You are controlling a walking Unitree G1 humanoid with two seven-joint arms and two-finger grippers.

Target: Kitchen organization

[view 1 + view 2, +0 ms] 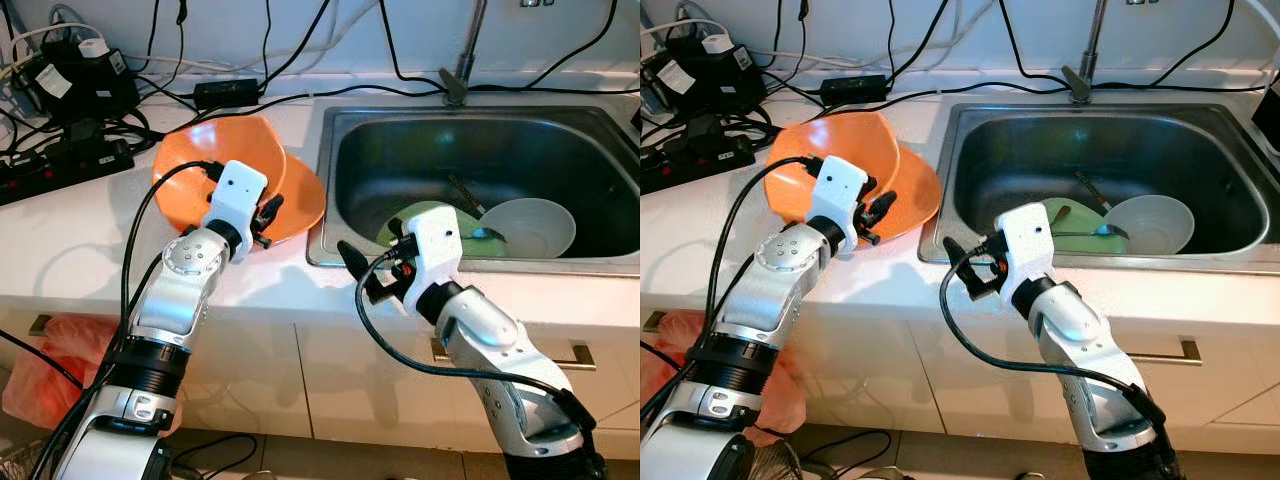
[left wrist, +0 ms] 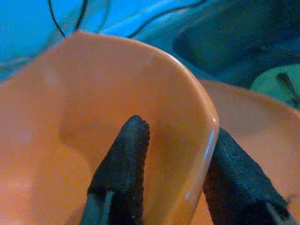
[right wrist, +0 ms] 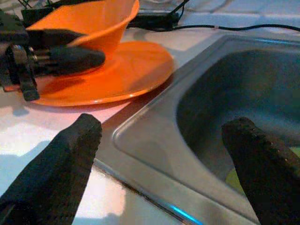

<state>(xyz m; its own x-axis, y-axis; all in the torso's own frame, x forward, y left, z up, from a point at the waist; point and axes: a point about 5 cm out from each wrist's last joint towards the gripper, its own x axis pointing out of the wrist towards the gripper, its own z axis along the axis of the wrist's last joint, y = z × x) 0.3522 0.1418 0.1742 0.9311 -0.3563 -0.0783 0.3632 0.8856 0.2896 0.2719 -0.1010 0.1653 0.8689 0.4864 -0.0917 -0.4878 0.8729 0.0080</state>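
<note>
Sink (image 1: 600,262): a steel basin set into the white counter (image 1: 80,230); a green plate (image 1: 425,215) and a white bowl (image 1: 530,228) lie together on its floor, with a spoon (image 1: 487,235) across the bowl's near rim and a dark utensil (image 1: 465,195) just behind the plate.
Orange bowl (image 1: 215,150): sits tilted on the counter just beside the sink's left edge, resting on an orange plate (image 1: 305,205); nothing can be seen inside it.
Orange plate: flat on the counter under the bowl, its rim close to the sink's edge.
Faucet (image 1: 462,60): rises behind the sink; its top is cut off by the frame.
Back of counter: a power strip (image 1: 60,165), black adapters and a tangle of cables (image 1: 280,40) lie against the wall; the small parts are hard to sort out.
Below the counter: a red bag (image 1: 45,370) beside the cabinet fronts, partly hidden by the left arm.
Left gripper (image 2: 176,176): pinching the orange bowl's rim, one finger inside the bowl and the other outside against the wall.
Right gripper (image 3: 164,159): fingers spread wide and holding nothing, over the sink's front-left corner; one fingertip (image 3: 86,129) is above the counter edge, the other above the basin.
Green plate, hidden part: its near side is covered by the right wrist in the head views.
</note>
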